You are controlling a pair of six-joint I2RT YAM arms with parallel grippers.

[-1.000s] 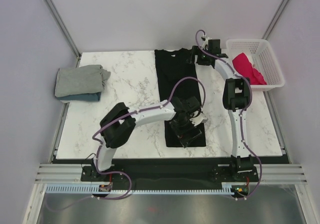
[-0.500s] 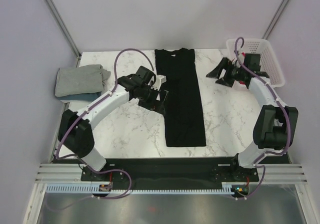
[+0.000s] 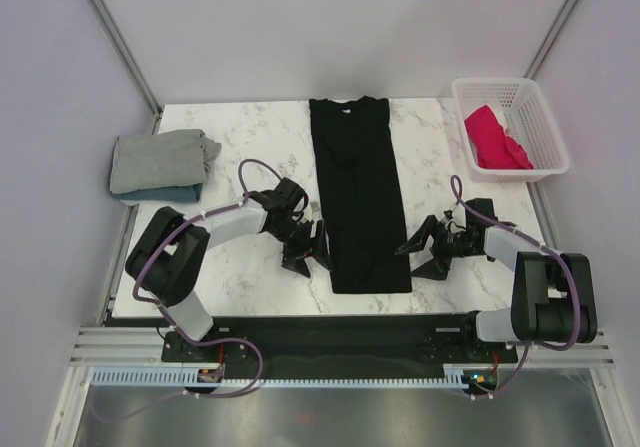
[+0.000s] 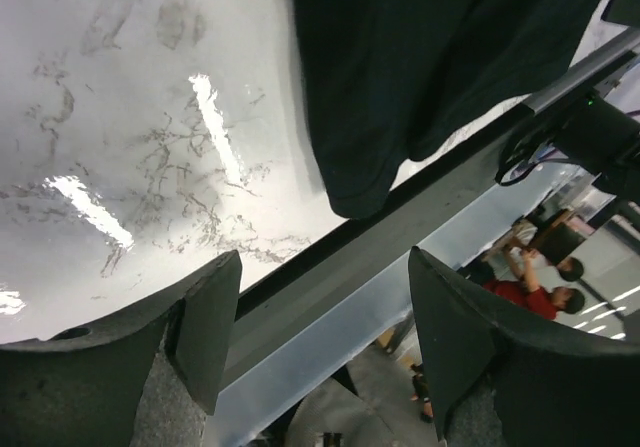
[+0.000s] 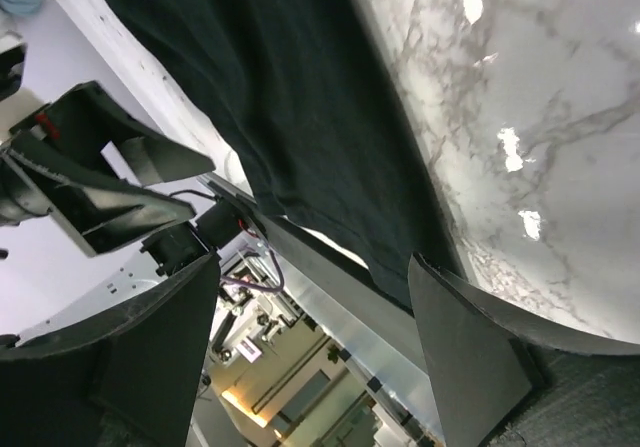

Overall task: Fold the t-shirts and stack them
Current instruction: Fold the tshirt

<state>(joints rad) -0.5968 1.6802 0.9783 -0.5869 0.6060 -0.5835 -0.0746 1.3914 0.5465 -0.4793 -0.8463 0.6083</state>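
Marble worktop (image 3: 250,147). Down its middle, black t-shirt (image 3: 360,197), flat, already narrowed to a long strip, collar far, hem at near edge. Looks soft, light, limp; likely to sag or slide on the glossy stone. Best pinched at both near hem corners and lifted together. Far left, folded grey-and-blue stack (image 3: 160,162). Far right, white basket (image 3: 520,174) with crimson-pink t-shirt (image 3: 495,137) inside. Left gripper (image 3: 312,252) just beside left hem corner, right gripper (image 3: 422,250) just beside right one; jaws of both spread, holding nothing. Half a second earlier: left up by mid-shirt edge, right up by basket. Now both low, flanking hem. Shirt itself unmoved.
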